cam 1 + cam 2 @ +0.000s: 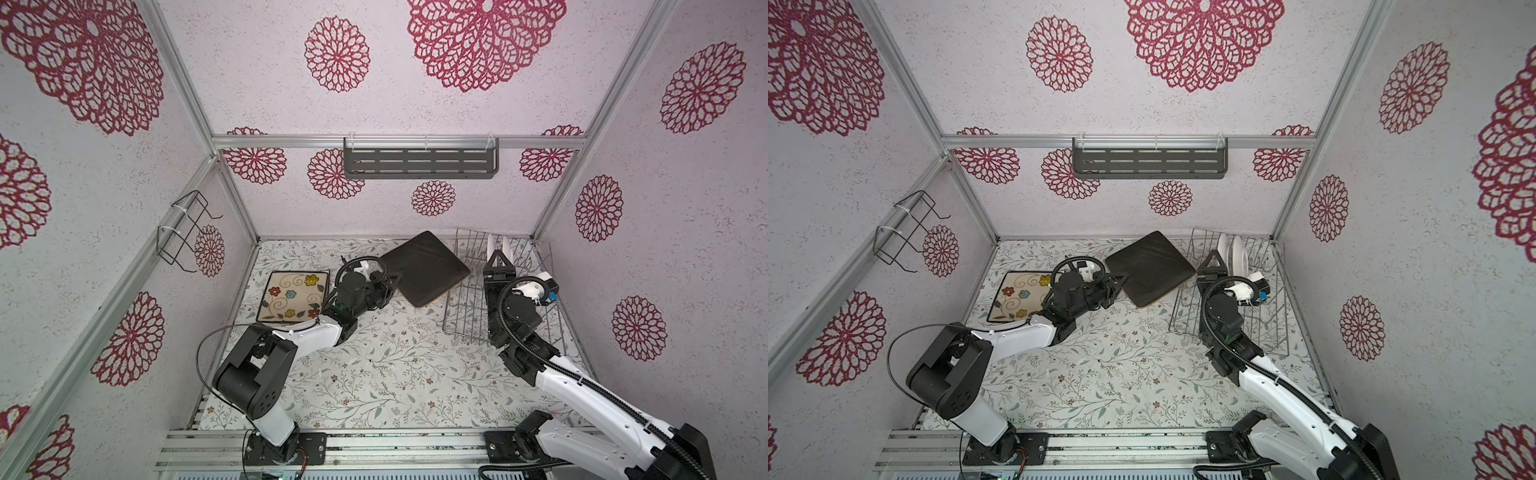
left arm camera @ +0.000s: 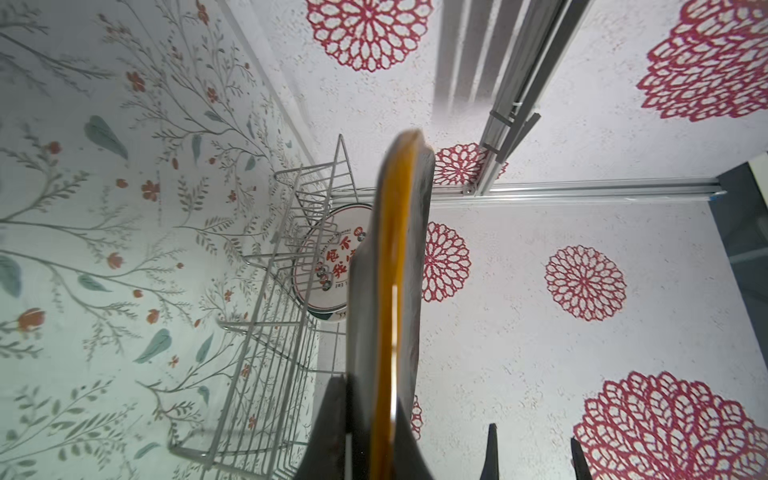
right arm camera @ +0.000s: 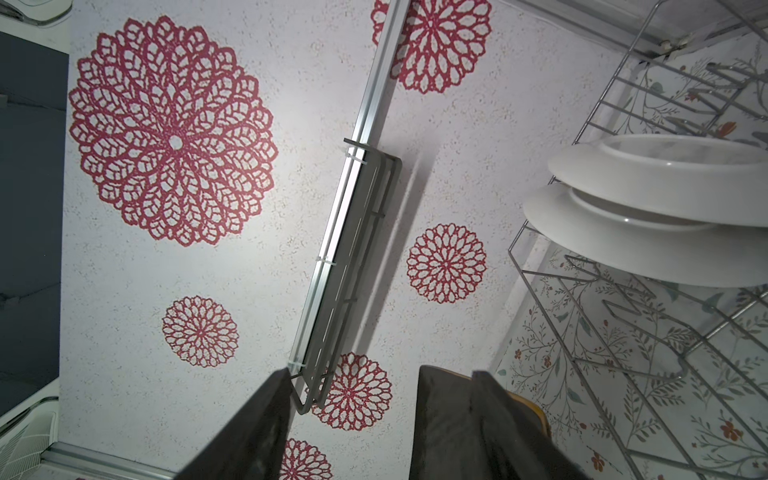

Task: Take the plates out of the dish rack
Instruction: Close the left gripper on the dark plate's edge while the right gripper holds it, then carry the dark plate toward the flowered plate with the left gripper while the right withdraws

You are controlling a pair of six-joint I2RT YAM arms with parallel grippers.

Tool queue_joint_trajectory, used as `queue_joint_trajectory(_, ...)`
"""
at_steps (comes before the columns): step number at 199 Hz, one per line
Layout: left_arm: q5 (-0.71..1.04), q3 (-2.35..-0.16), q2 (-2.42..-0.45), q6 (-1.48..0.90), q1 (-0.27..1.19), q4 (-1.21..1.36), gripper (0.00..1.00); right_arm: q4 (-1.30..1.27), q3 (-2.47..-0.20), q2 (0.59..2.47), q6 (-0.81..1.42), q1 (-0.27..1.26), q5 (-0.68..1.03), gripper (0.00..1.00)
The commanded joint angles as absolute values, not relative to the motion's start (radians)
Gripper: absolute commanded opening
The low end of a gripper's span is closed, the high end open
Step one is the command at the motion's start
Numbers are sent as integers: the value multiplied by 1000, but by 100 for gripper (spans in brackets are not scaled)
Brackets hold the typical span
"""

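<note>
Left gripper [image 1: 396, 278] pinching black plate [image 1: 424, 266] edge, right gripper [image 3: 361, 395] parted

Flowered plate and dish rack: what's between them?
The left gripper, shut on the black plate, sits between the flowered plate and the dish rack. This shows in both top views.
</note>
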State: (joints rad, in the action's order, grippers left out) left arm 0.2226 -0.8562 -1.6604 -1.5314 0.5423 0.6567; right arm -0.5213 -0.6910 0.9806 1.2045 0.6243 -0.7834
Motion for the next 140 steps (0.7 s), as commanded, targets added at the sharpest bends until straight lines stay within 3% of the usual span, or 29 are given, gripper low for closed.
queue_joint_trajectory(1,230,-872,-1560,-1530,526,830,0,-496,-705,950,1172,615,-798,70)
queue_joint_trajectory(140,184,-651,-1313,-1482,263,764,0,-280,-832,1024,821,604,-415,81)
